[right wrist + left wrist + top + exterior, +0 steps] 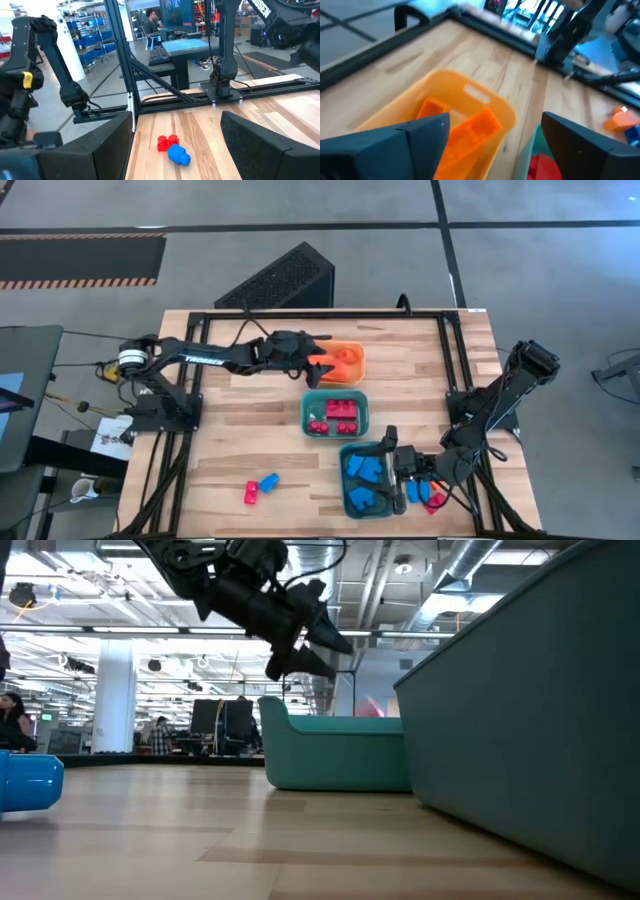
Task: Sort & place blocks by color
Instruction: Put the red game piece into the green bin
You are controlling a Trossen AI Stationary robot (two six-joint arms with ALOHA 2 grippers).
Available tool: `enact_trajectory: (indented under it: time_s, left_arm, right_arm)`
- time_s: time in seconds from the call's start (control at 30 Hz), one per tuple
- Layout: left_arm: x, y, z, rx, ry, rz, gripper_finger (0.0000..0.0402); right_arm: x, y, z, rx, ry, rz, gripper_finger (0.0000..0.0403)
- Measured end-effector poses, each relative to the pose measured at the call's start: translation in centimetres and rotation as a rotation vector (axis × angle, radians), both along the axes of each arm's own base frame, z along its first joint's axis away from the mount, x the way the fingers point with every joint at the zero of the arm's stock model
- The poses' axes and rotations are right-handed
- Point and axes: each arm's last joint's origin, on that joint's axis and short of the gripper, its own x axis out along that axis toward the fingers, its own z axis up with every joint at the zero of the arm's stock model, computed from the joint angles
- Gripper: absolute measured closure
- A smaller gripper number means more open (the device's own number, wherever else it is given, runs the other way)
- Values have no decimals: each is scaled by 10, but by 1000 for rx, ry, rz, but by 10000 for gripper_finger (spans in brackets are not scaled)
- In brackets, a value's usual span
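We look straight down on the counter (270,390) from above; our low camera sits at counter height beside the teal bins (340,752), shared with overhead.

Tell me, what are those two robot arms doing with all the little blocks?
They are sorting blocks by color into bins. The left end effector hovers open over the orange bin, where orange blocks already lie. The right end effector is at the blue-filled bin, also open. Red blocks sit in the middle bin. A few red and blue blocks still wait on the table.
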Motion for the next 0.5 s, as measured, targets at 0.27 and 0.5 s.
enact_trajectory:
  time_s: [0.27, 0.5]
  left_arm:
    - [-14, -14, 41, 59, -109, -34, 107]
    - [-36, -95, 85, 268, -210, -137, 173]
  right_arm:
    - [-2, 2, -1, -7, 10, 8, 78]
    - [-14, -6, -12, 78, 165, -69, 78]
